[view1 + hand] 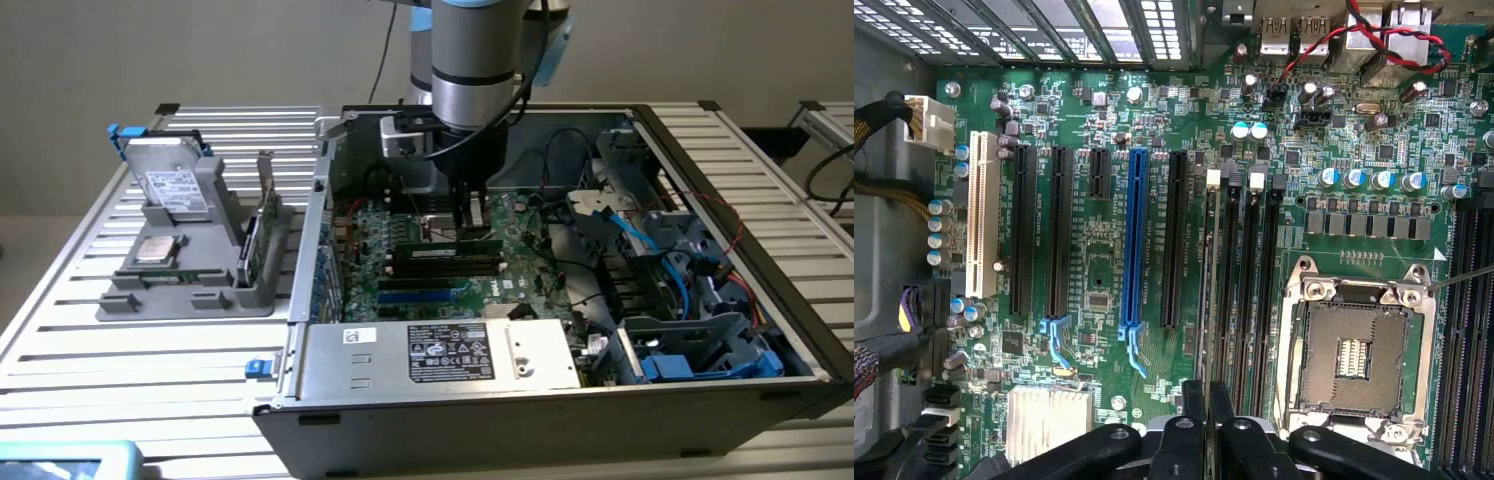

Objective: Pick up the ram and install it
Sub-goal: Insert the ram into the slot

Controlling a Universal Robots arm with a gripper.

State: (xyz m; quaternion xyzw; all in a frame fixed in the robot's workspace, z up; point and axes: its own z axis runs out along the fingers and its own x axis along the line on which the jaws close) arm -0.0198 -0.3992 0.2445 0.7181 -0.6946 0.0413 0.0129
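Observation:
The ram (1207,280) appears edge-on as a thin dark strip lying along the first of the black memory slots (1246,270), next to the empty processor socket (1354,355). My gripper (1204,405) has its black fingers (1190,425) pressed close together on the strip's near end. In the exterior view the gripper (470,232) reaches straight down into the open computer case (400,420). The ram (430,250) lies long and dark under it, across the green motherboard (527,275). I cannot tell whether the stick is fully seated in the slot.
A grey tray (134,300) on the exterior view's left holds a hard drive (174,185), a square silver chip (158,250) and an upright expansion card (271,225). The power supply (454,350) lies at the case front, with cables and blue drive cages (694,350) on the exterior view's right.

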